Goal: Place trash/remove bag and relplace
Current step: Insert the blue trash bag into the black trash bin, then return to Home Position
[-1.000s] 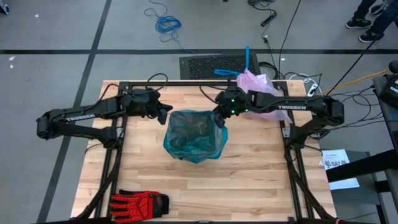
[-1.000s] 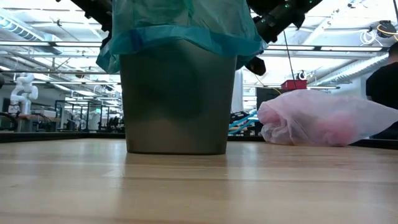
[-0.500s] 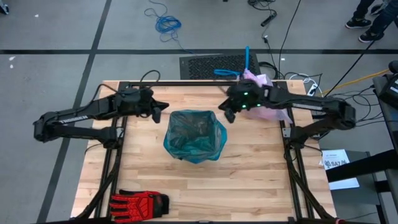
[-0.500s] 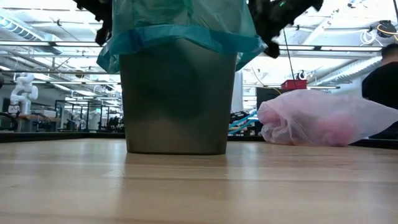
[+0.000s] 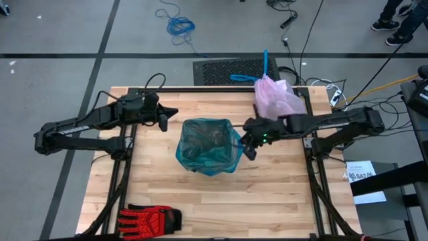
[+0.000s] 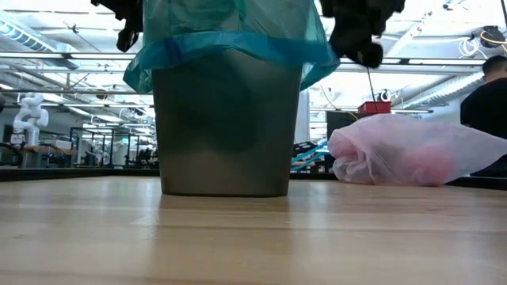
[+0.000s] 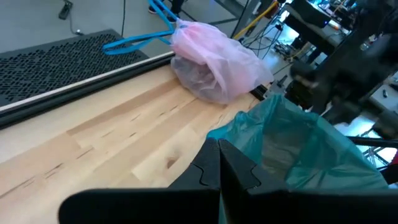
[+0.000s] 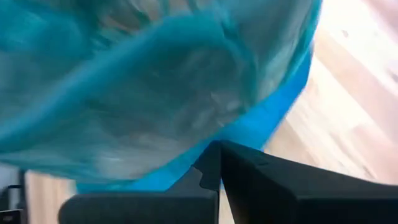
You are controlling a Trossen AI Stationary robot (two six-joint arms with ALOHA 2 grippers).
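A grey bin (image 6: 226,134) stands mid-table, lined with a teal-green bag (image 5: 207,144) whose rim folds over its edge (image 6: 230,43). The pink-lavender bag (image 5: 275,97) lies on its side at the table's far right corner, its blue drawstrings (image 5: 257,70) trailing past the far edge; it also shows in the left wrist view (image 7: 214,59). My left gripper (image 5: 171,112) hovers shut, left of the bin's far-left rim, holding nothing (image 7: 219,146). My right gripper (image 5: 249,148) is shut right at the bin's right rim, with the teal liner filling its wrist view (image 8: 217,149). My right gripper's shut fingertips (image 8: 214,163) point slanting down from the table's right at the folded-over teal liner (image 8: 261,124) on the bin's right rim. The view is blurred, and I cannot tell whether they touch it.
A red and black glove (image 5: 150,217) lies at the table's near left edge. A black perforated mat (image 5: 227,69) and cables sit on the floor beyond the far edge. A person (image 6: 491,103) shows at the right, behind the table. Bare wood lies near the bin's front.
My right gripper has swung from the bin's far right corner, beside the pink bag, toward the table's near edge, and now stands along the bin's right rim. My left gripper has drawn a little back toward the table's left and up. Bin and bags have stayed put.
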